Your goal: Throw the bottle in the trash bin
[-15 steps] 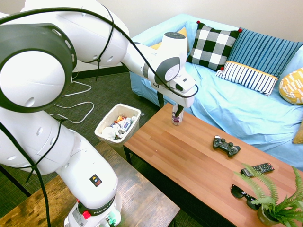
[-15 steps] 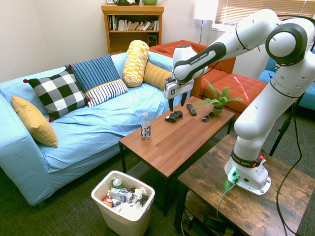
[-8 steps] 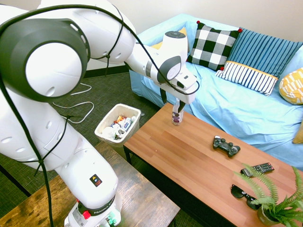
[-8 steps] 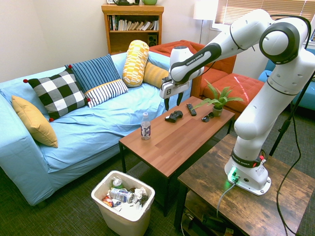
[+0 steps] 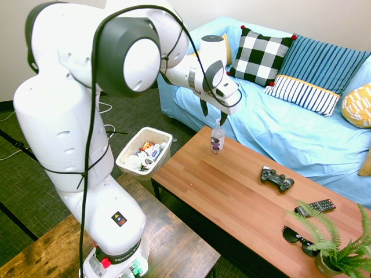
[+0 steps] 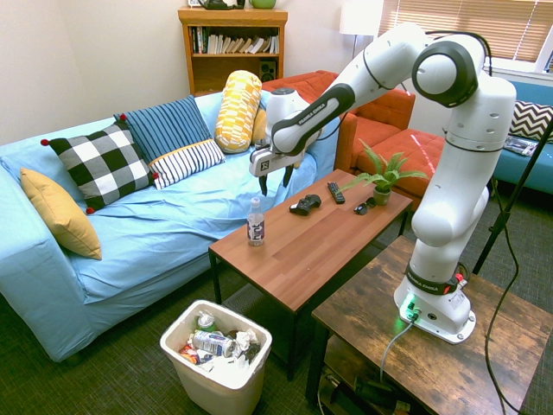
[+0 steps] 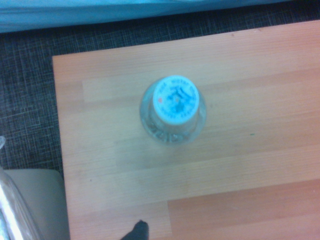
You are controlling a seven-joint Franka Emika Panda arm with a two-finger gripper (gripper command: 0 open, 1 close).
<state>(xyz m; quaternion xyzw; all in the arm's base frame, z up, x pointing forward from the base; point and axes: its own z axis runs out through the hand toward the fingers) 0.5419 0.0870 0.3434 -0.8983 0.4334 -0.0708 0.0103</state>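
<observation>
White arm, gripper (image 6: 276,183) angled downward

Desk (image 5: 232,185): open wood between bottle (image 5: 217,139) and game controller (image 5: 277,179); passable.
Bin (image 6: 216,356): mouth uncovered above the litter; entry from above unobstructed.
Sofa (image 6: 199,194): runs along desk's far side; obstacle.
Bottle: upright near desk's end; low sideways passage obstructed.

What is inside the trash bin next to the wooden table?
Inside the trash bin, a crumpled can, wrappers and pale crumpled trash show near the top. Whatever lies beneath them is covered and cannot be seen.
</observation>
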